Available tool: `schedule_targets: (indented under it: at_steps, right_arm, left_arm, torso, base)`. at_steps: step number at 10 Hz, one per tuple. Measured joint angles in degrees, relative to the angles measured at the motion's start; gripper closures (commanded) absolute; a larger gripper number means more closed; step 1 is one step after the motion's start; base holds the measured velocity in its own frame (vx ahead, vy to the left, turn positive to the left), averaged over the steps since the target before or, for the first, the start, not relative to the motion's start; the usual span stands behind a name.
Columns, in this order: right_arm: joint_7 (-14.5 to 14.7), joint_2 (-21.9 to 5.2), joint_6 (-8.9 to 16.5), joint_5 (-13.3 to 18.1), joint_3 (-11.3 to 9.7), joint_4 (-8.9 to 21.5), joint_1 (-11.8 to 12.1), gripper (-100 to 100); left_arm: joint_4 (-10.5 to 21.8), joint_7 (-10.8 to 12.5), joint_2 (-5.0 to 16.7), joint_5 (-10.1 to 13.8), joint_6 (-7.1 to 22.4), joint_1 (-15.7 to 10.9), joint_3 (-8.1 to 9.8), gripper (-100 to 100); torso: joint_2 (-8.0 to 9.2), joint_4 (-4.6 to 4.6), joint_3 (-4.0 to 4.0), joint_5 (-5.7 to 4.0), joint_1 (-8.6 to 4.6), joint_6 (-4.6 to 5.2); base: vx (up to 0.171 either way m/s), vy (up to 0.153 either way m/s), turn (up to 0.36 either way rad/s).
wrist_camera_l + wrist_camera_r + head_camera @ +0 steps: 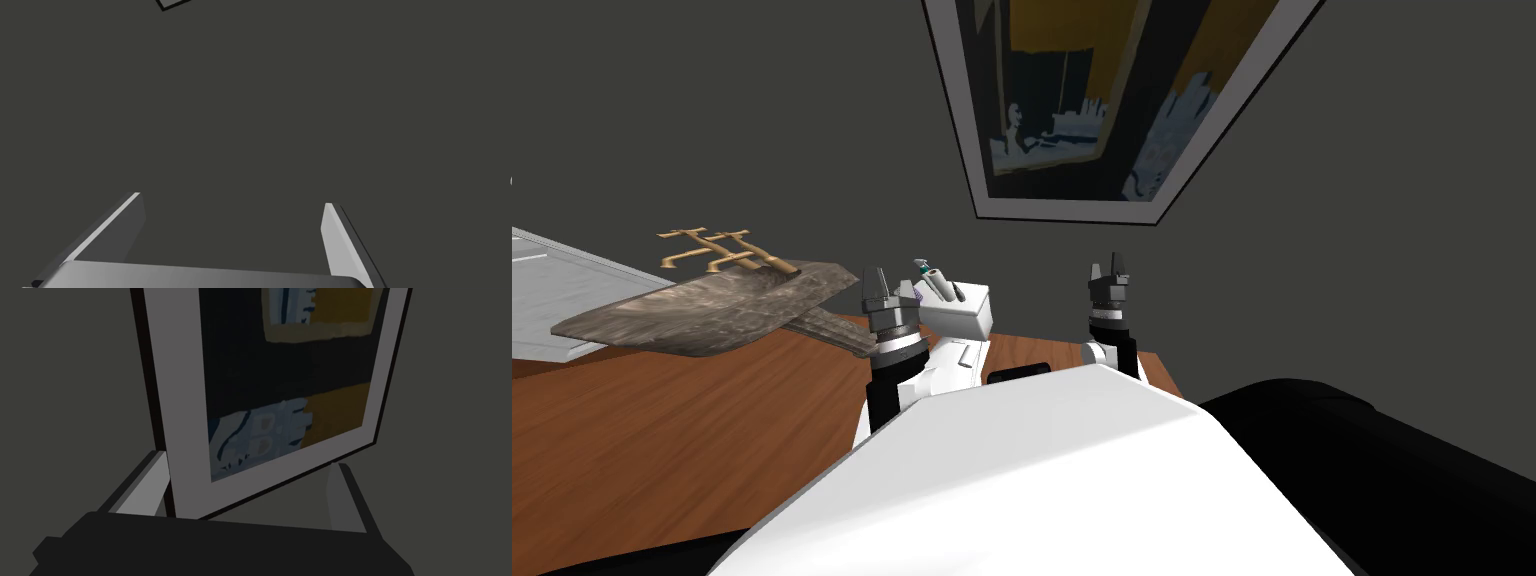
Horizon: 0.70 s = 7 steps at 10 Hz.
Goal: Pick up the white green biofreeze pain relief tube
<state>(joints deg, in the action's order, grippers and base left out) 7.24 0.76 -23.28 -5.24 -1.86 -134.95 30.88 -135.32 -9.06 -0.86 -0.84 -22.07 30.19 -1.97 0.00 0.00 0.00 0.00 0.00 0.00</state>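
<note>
- Tube (923, 270), small and whitish with a green band near its tip, is leaning in a white box (969, 318) at the far edge of the brown wooden table (662, 450).
- A plain grey cylinder (944, 286) leans in that same box, right beside the tube.
- Left jaws are up at the box's left side and point upward, close to the tube. From the head view I can't tell whether they touch the box.
- In the left wrist view those jaws are spread wide. Both fingers (334, 240) are bare, with nothing between them.
- Right jaws are raised on the other side of the box, well apart from it, over the table's right end.
- The right fingers (145, 483) are also parted wide, with nothing gripped.
- Further left on the table lies a mottled grey-brown slab (702, 312), tilted, with a gold fitting (712, 248) standing up from its far side.
- The slab's nearest corner comes close to my left jaws.
</note>
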Motion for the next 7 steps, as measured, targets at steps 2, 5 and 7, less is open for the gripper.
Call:
schedule_targets:
  at_steps: [2, 5, 7]
  right_arm:
    - [0.0, 0.0, 0.0, 0.0, 0.0, 0.0, 0.0, 0]
    - [0.0, 0.0, 0.0, 0.0, 0.0, 0.0, 0.0, 0]
    - [0.0, 0.0, 0.0, 0.0, 0.0, 0.0, 0.0, 0]
  left_arm:
    - [0.4, -0.3, 2.8, -0.5, 0.6, 0.1, -0.44, -100]
    - [2.4, -1.2, 6.9, -1.6, 2.2, -0.6, -1.03, -100]
    - [5.3, -2.1, 9.2, -2.9, 3.3, -0.7, -1.59, -100]
  torso:
    - [0.00, 0.00, 0.00, 0.01, 0.05, 0.00]
    - [-0.03, -0.01, -0.02, 0.02, 0.08, 0.00]
    - [-0.02, -0.01, -0.02, 0.03, 0.13, -0.01]
  base:
    - [0.001, 0.011, 0.017]
    - [0.003, 0.017, 0.019]
    - [0.007, 0.031, 0.030]
